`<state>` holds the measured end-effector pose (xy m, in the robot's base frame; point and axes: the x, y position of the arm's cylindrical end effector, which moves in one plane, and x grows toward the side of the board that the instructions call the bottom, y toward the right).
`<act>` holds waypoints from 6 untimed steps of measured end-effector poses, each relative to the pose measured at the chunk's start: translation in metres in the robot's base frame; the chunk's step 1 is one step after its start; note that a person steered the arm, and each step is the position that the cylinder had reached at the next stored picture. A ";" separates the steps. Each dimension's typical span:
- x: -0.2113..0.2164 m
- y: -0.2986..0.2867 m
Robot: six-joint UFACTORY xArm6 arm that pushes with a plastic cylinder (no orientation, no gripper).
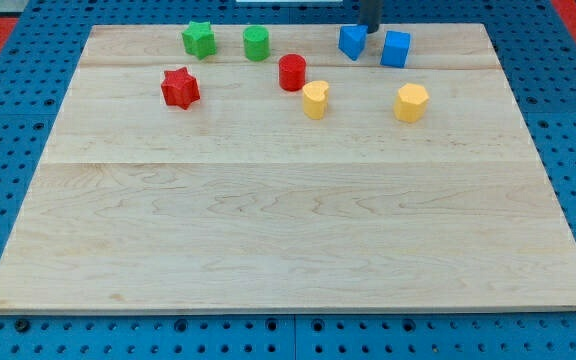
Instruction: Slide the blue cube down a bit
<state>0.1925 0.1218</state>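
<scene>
tip: no claw on this rig, just a dark rod; my tip (369, 28) at the view's top edge of the board, nothing to spread or pinch, so no open/shut state to report
tip vs blocks: sits in the gap above and between the two blue blocks, just beside the left one's upper right corner; contact not resolvable
target: blue cube (396, 48), near the view's top right of the wooden board (288, 220), just right of and slightly below the tip
other blue: second blue block (352, 41), angular, exact shape unclear, just left of the cube, small gap between them
key relation: cube lies down-right of the tip; "down" means toward the view's bottom, so the tip probably needs to shift right until directly above the cube's top face before pushing
off-centre risk: a push from the present offset would likely clip the cube's left corner and spin it, or nudge the other blue block instead
path below cube: yellow block (412, 102), roughly hexagonal, near and directly below; short travel only, or collision likely
elsewhere: yellow heart (315, 99), red cylinder (292, 72), red star (180, 87), green star (199, 39), green cylinder (257, 43), all well left of the push line
writing: no brands, labels or readable text visible
</scene>
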 end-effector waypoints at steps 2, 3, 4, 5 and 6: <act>0.030 0.041; 0.054 0.041; 0.074 0.039; 0.048 0.034; 0.028 0.016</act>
